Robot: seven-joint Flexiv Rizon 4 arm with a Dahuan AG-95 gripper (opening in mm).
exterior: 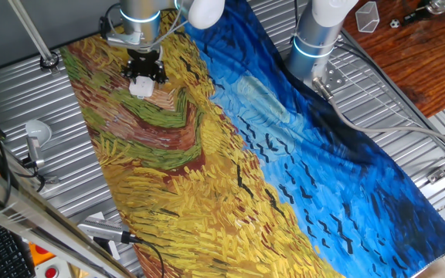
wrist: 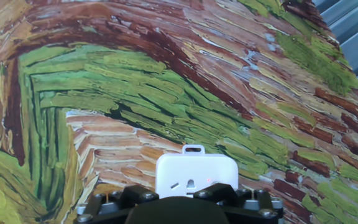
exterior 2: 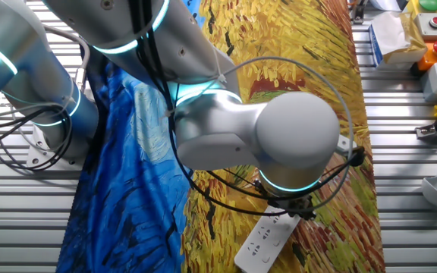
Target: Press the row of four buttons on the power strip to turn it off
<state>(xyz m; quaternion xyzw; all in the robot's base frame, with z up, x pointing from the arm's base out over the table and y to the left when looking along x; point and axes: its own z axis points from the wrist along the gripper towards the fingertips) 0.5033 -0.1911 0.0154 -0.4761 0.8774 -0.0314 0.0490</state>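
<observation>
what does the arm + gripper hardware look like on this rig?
The arm has smooth silver-grey rounded links and bulbous white joint caps, with glowing cyan rings at the joints. Thin black cables loop loosely around the wrist. The gripper is a compact black block; the hand view shows a row of small silver screws along its dark front edge. No readable markings.

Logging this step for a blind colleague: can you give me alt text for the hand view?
The end of a white power strip sits at bottom centre, just beyond the dark tool at the bottom edge. It lies on a painted cloth of green, brown and yellow strokes.
</observation>
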